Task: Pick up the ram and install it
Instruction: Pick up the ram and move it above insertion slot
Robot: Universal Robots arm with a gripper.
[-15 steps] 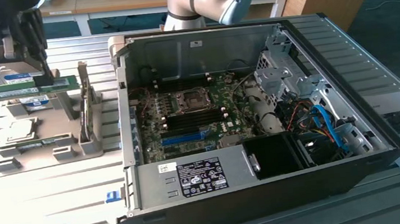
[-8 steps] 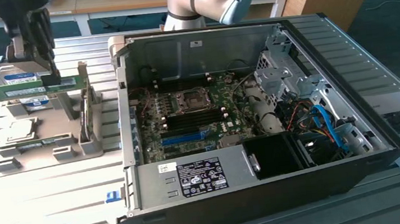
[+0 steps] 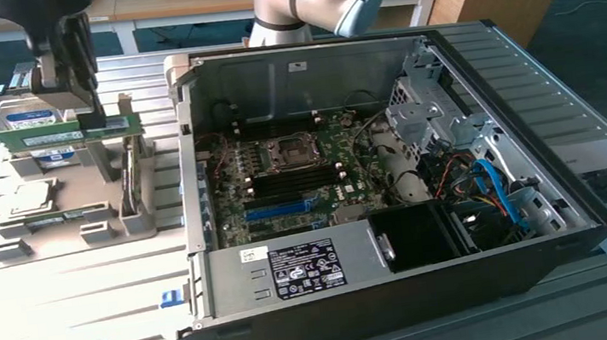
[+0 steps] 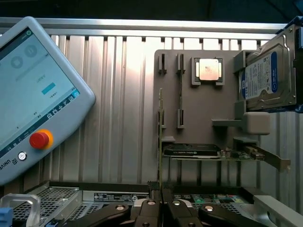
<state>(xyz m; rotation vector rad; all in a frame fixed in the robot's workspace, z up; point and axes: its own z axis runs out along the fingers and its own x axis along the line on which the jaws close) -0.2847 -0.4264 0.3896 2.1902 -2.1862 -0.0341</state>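
- The fingers (image 3: 76, 100) were closed almost fully, pinching the ram (image 3: 48, 133) by its upper edge.
- The ram hung level over the grey parts holder (image 3: 116, 230), near the worktop's (image 3: 88, 289) far corner on the exterior view's left.
- Whether it touched the holder's posts could not be told.
- A hard drive (image 3: 22, 112) stood just behind it, and the open computer case (image 3: 410, 295) sat beside the holder.

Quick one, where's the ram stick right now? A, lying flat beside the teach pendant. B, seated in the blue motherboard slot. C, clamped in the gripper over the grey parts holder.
C: the gripper is shut on the ram, holding it over the grey parts holder, outside the computer case.
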